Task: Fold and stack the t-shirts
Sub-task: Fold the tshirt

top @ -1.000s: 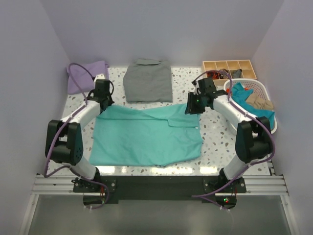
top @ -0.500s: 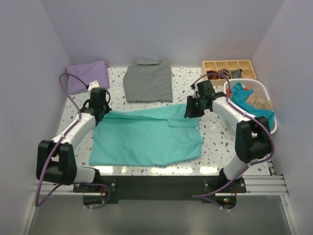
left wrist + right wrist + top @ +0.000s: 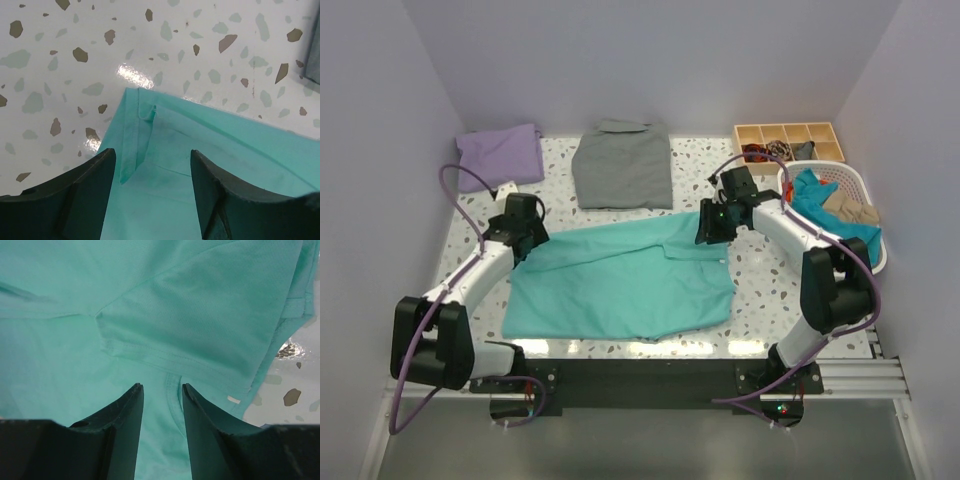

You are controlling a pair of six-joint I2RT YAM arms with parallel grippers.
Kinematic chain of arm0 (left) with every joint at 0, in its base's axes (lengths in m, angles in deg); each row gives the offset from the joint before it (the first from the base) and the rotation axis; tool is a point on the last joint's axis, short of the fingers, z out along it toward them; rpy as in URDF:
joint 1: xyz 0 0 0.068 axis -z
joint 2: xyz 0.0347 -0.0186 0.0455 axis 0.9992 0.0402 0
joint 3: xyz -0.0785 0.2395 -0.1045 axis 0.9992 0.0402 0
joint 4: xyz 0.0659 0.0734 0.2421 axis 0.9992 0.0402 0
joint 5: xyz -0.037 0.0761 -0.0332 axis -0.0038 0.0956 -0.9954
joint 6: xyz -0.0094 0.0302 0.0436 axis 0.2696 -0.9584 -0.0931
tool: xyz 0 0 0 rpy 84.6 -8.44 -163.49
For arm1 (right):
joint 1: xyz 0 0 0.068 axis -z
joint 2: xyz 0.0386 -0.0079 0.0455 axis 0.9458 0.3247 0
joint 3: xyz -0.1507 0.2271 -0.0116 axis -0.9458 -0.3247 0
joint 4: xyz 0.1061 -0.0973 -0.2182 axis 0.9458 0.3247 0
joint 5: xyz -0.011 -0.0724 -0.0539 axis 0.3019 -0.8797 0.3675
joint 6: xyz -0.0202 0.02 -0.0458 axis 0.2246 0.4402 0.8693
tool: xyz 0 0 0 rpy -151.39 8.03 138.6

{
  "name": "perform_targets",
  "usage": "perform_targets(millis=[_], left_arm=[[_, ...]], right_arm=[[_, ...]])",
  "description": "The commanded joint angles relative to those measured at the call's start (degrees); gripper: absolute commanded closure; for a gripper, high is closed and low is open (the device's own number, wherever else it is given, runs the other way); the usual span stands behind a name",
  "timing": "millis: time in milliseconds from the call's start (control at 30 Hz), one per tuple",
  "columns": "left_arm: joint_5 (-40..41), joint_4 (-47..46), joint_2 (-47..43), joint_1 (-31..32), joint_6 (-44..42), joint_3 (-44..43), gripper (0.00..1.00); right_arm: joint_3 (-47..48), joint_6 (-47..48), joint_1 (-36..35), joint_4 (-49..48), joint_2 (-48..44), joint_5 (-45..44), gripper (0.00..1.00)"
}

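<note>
A turquoise-green t-shirt (image 3: 620,280) lies spread on the speckled table between the arms, its far part folded over toward me. My left gripper (image 3: 527,240) hovers over the shirt's far left corner (image 3: 145,112). In the left wrist view it (image 3: 152,160) stands open, with only flat cloth beneath. My right gripper (image 3: 709,228) is at the shirt's far right edge. Seen from the right wrist, it (image 3: 162,387) is open by a narrow gap over the neck seam (image 3: 172,390), close to a small white label (image 3: 233,399). A lavender-purple t-shirt (image 3: 500,155) lies at the far left corner.
A folded grey shirt (image 3: 623,165) lies at the far middle; its edge (image 3: 312,55) shows in the left wrist view. A wooden compartment tray (image 3: 790,133) and a white basket (image 3: 850,172) of clothes stand at the far right. Walls close in on three sides.
My left gripper has opened and let go of the shirt's left corner, and it has drawn back toward me. The shirt's far edge now slants down to the left. The right gripper barely moved.
</note>
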Motion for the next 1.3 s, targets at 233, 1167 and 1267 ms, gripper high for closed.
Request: perform_targets(millis=[233, 1167, 1267], left_arm=[[-2.06, -4.06, 3.24, 0.12, -1.38, -2.54, 0.37], [-0.57, -9.17, 8.27, 0.12, 0.11, 3.71, 1.00], [2.06, -6.36, 4.67, 0.21, 0.11, 2.22, 1.00]], right_arm=[[4.78, -0.23, -0.10, -0.26, -0.19, -0.25, 0.58], [2.49, -0.06, -0.19, -0.70, -0.36, 0.54, 0.58], [2.40, 0.03, -0.10, -0.61, -0.45, 0.63, 0.58]])
